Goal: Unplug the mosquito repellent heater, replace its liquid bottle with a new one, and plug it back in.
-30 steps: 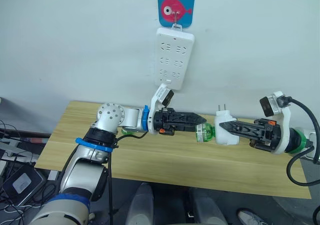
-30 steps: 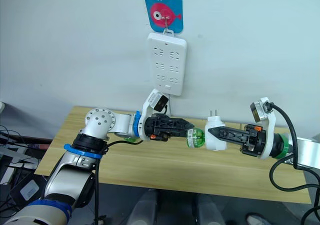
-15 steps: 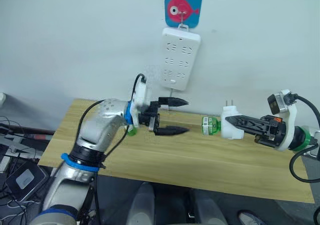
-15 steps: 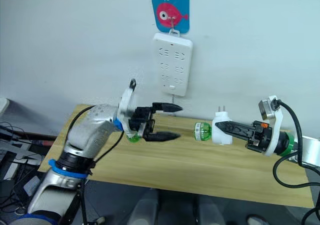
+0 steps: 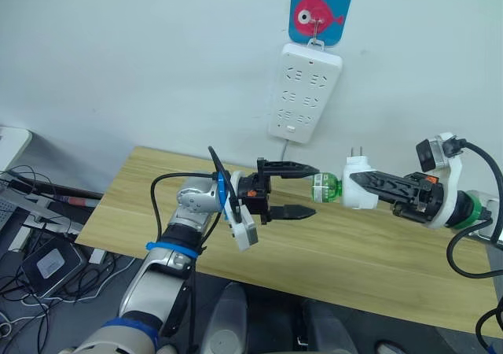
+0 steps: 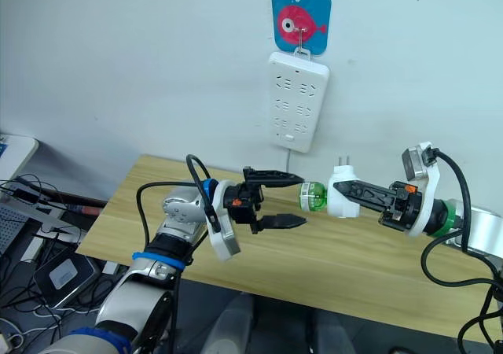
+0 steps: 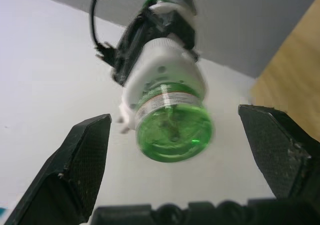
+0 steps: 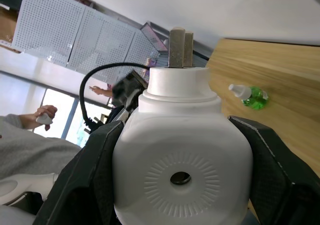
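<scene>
Right pincer [image 5: 363,186] is gripping heater [image 5: 357,192], presenting green bottle [image 5: 324,187] at 9 o'clock so wide-open left pincer [image 5: 302,189] can clasp it

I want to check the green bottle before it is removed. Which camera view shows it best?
The left wrist view: the green bottle is close, seen base-on between the open left gripper fingers. Both eye views show it small, from the side, sticking out of the white heater held by the right gripper.
</scene>
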### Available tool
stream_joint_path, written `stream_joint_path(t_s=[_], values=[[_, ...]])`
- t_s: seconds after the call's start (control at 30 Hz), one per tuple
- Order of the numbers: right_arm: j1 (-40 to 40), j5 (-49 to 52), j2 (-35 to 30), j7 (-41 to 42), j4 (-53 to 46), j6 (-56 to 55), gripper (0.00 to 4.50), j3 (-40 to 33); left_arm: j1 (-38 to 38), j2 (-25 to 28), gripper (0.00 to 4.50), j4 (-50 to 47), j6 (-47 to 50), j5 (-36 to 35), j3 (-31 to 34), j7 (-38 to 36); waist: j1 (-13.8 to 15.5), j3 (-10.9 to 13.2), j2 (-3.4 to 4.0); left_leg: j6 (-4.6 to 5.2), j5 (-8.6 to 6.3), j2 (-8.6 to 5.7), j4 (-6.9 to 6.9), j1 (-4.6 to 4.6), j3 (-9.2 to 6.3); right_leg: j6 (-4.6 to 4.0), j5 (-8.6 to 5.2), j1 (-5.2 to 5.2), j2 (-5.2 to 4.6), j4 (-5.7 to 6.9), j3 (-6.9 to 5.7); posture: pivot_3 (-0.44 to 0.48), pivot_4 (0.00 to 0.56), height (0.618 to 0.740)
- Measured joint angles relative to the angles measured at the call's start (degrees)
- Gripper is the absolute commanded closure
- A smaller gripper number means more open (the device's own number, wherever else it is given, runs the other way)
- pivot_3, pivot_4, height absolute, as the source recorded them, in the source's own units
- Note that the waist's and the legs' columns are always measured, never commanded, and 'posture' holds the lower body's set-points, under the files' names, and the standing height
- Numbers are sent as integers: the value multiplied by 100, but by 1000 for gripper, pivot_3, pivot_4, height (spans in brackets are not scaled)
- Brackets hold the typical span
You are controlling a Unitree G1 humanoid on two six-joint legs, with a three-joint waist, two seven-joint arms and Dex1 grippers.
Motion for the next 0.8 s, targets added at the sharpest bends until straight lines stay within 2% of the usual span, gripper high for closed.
stream_joint_path(t_s=[0.2, 0.3, 0.47, 0.57, 0.7, 0.73, 0.8], values=[[-22, 0, 22, -4, -36, -2, 1527, 6, -51, -37, 20, 131, -265, 813, -23, 888, 17, 0, 0, 1, 1, 3, -1, 1, -2, -1, 1, 0, 2, 5, -5, 224, 232, 740], [-59, 0, 22, -4, -36, -1, 1527, 8, -87, -4, 561, 194, -260, 1162, -109, 1221, 26, 0, 0, 2, 1, 2, 0, 1, -2, -2, 2, 0, 2, 5, -4, 223, 233, 740], [-59, -2, 22, -5, -37, 2, 1527, 13, -184, 200, 2122, 314, -250, 1379, -296, 1739, 29, 0, 0, 3, 2, 2, 0, 2, -3, -3, 3, 0, 2, 7, -5, 219, 236, 740], [-55, -3, 22, -4, -37, 1, 1527, 15, -208, 302, 2259, 321, -200, 1411, -474, 1993, 32, 0, 0, 3, 2, 2, 0, 1, -3, -3, 3, 0, 2, 7, -5, 219, 238, 740], [-41, -10, 17, -4, -30, -20, 1527, 12, -211, 470, 2259, 315, 135, 973, -940, 2092, 30, 0, 0, 3, 2, 3, 0, 2, -4, -3, 3, 0, 2, 11, -6, 219, 238, 740], [-36, -14, 9, -4, -28, -26, 1527, 12, -190, 526, 2259, 241, 340, 646, -1153, 1972, 28, 0, 0, 3, 3, 3, 0, 2, -4, -3, 3, 0, 2, 11, -7, 219, 238, 740], [-9, -23, -60, -2, -5, -64, 1527, -9, 42, 605, 2259, -440, 1658, -672, -1630, 1154, -18, 0, 1, 2, 3, 4, -1, 2, -2, -3, 2, 0, 1, 19, -5, 219, 238, 740]])
